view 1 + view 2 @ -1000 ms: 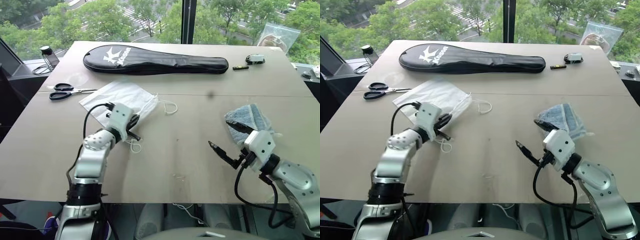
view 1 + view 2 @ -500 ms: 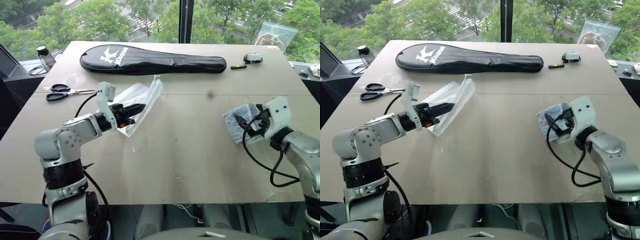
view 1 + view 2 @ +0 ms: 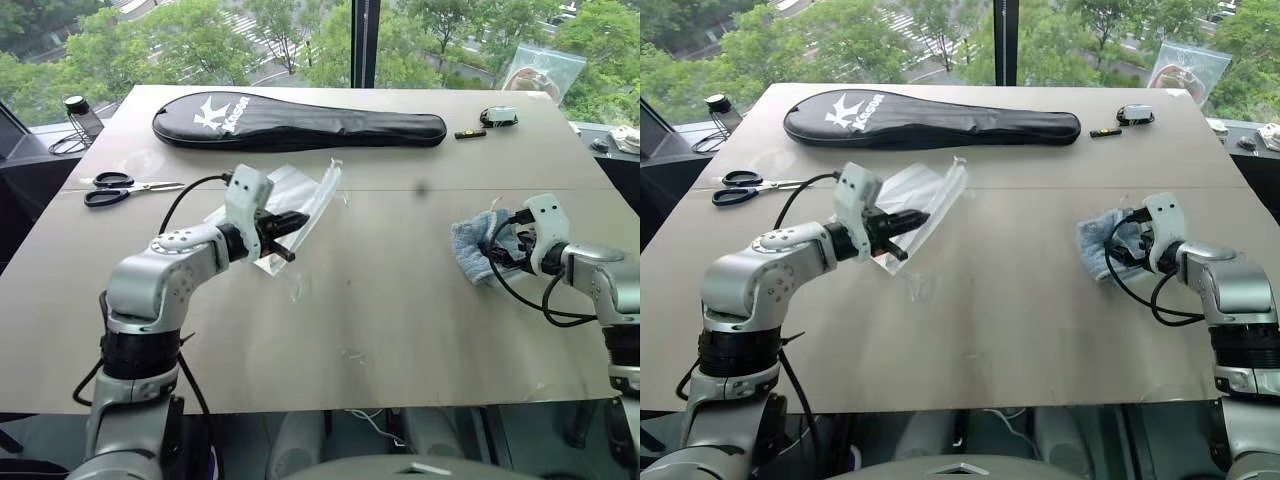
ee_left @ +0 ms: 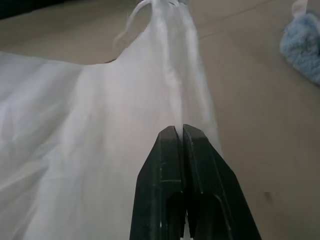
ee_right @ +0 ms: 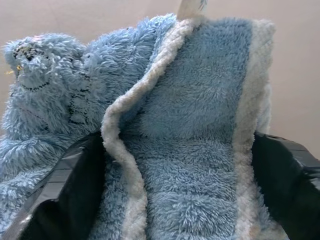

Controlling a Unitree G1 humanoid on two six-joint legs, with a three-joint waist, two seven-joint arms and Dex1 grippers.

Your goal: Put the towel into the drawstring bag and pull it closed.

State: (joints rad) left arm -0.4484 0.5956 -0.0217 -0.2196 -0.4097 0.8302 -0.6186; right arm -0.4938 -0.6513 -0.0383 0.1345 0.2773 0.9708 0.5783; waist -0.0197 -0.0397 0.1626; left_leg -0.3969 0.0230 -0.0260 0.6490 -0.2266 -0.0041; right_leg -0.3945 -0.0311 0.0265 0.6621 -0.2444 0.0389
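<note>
The drawstring bag (image 3: 305, 195) is a milky thin pouch that hangs tilted above the table's left half. My left gripper (image 3: 297, 219) is shut on its near edge, and the left wrist view shows the closed fingertips (image 4: 176, 131) pinching the plastic (image 4: 90, 130). Loose white cords dangle under the bag. On the table at the right lies the towel (image 3: 470, 248), light blue, fluffy and bunched. My right gripper (image 3: 497, 250) is open and straddles it, with one black finger (image 5: 70, 175) at each side of the cloth (image 5: 200, 125).
A long black racket case (image 3: 300, 118) lies across the far side of the table. Scissors (image 3: 125, 186) rest at the far left. A clear zip bag (image 3: 545, 72) and small dark items (image 3: 497, 116) sit at the far right. The table's front edge (image 3: 330, 405) is near.
My left gripper lifted the bag off the table and carried it right. My right gripper swung forward and right onto the towel, and its fingers now sit around the cloth.
</note>
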